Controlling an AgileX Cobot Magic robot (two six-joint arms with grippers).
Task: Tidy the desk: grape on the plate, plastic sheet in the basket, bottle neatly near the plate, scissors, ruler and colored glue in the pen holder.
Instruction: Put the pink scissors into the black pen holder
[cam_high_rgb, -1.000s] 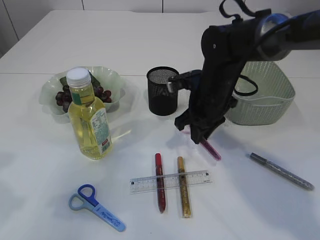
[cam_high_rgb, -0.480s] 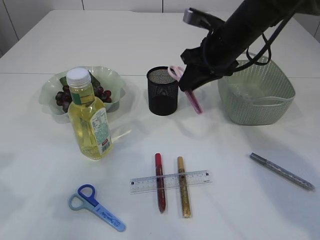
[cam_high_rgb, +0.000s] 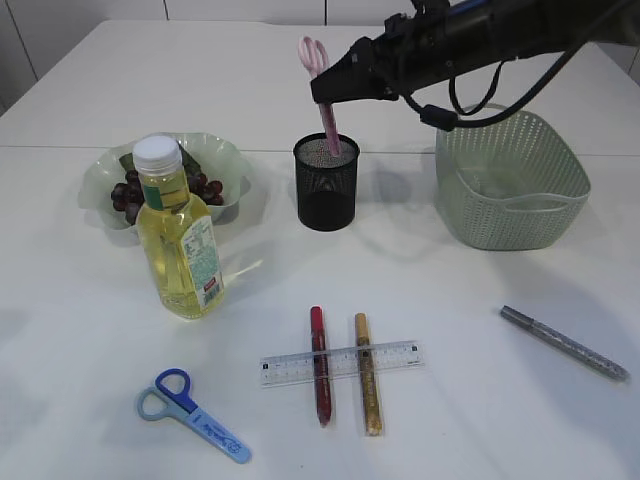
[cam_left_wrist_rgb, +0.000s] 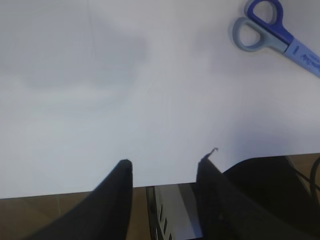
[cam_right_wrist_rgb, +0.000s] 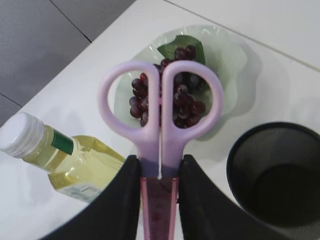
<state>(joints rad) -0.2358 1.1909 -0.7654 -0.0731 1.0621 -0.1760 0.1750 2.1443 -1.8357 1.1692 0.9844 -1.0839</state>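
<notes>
Two grippers: right one (cam_high_rgb: 335, 88) above the pen holder (cam_high_rgb: 326, 182); left one (cam_left_wrist_rgb: 162, 167) low over bare table (cam_left_wrist_rgb: 100, 75).
Right gripper: pinched on pink scissors (cam_high_rgb: 322, 95) just below the handles, one finger each side; loops up, blade end down at the holder's mouth, whether past the rim unclear.
Right wrist view: pink scissors (cam_right_wrist_rgb: 160, 130) squeezed between both fingers (cam_right_wrist_rgb: 129, 200); beyond them, grapes (cam_right_wrist_rgb: 170, 102) on the plate (cam_right_wrist_rgb: 230, 55), bottle (cam_right_wrist_rgb: 65, 160) lower left, holder (cam_right_wrist_rgb: 272, 175) lower right.
Left gripper: fingers spread, holding nothing, touching nothing visible.
Blue scissors (cam_high_rgb: 192, 415): flat on the table, front left; also at the upper right of the left wrist view (cam_left_wrist_rgb: 277, 35).
Ruler (cam_high_rgb: 340, 363): lying across red glue (cam_high_rgb: 320, 365) and gold glue (cam_high_rgb: 367, 372).
Silver pen (cam_high_rgb: 564, 342): on the table, right.
Bottle (cam_high_rgb: 178, 232): upright, just before the plate (cam_high_rgb: 225, 160).
Basket (cam_high_rgb: 512, 180): right of the holder.
</notes>
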